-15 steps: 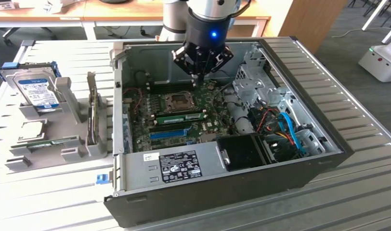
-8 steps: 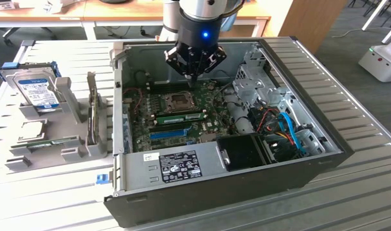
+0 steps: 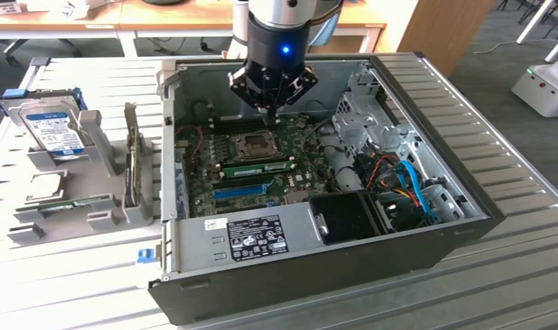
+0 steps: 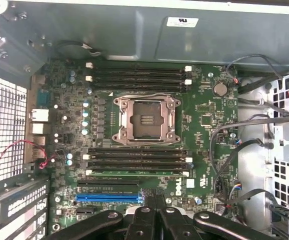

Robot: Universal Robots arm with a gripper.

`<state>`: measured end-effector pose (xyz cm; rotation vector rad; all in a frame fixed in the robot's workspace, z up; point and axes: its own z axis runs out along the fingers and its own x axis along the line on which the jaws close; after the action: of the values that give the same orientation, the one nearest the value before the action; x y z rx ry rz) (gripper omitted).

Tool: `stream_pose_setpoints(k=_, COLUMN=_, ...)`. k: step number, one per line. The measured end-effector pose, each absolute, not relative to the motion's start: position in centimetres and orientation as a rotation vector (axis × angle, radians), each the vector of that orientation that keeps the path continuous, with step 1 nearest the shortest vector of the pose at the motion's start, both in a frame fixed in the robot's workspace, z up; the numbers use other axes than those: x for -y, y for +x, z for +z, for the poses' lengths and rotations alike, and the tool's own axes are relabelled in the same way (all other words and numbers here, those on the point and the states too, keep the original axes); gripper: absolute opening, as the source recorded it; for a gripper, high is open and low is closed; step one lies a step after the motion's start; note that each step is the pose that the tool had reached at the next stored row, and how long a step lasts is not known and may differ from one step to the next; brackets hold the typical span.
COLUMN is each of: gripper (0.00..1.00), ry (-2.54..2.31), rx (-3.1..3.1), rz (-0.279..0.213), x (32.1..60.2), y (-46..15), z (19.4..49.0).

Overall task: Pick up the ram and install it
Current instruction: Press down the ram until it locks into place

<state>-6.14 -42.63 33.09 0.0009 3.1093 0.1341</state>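
Open PC case [image 3: 352, 265] is laid on its side on slatted table [image 3: 526, 282], mobo facing up so slots can be reached from above. Gripper [image 3: 273, 110] is held over the mobo, just above the CPU socket [image 3: 257, 144] area, pointed straight down. Fingers are pressed fully together w/ nothing between them; in wrist view the gripper [image 4: 154, 207] is seen as a closed pair w/ no board clamped. No contact w/ any part can be made out.

The ram [image 3: 259, 167] is judged to be the green stick seen standing on edge in the DIMM slot just beside the socket, on the side toward the blue slot [image 3: 240, 190]. In wrist view the ram [image 4: 137, 173] is seen as a thin green strip in the last slot of that bank, between white end latches; the other slots are left bare black. Whether it's fully seated can't be told.

Outside the case, at the exterior view's left, a grey parts rack [image 3: 95, 134] is set w/ the hard drive [image 3: 54, 130] propped upright, prob. for easy grasping. A second green stick [image 3: 64, 204] is laid in the rack's lower cradle, well apart from the gripper.
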Motion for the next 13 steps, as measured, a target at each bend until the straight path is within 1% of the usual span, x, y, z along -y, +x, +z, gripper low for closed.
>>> stream_pose_setpoints(k=9, gripper=0.11, ry=0.004, rx=-3.109, rz=0.133, x=42.63, y=-6.48, z=33.09)
stream_pose_setpoints(k=13, gripper=0.11, ry=0.004, rx=-3.117, rz=0.123, x=42.63, y=-6.39, z=33.09)
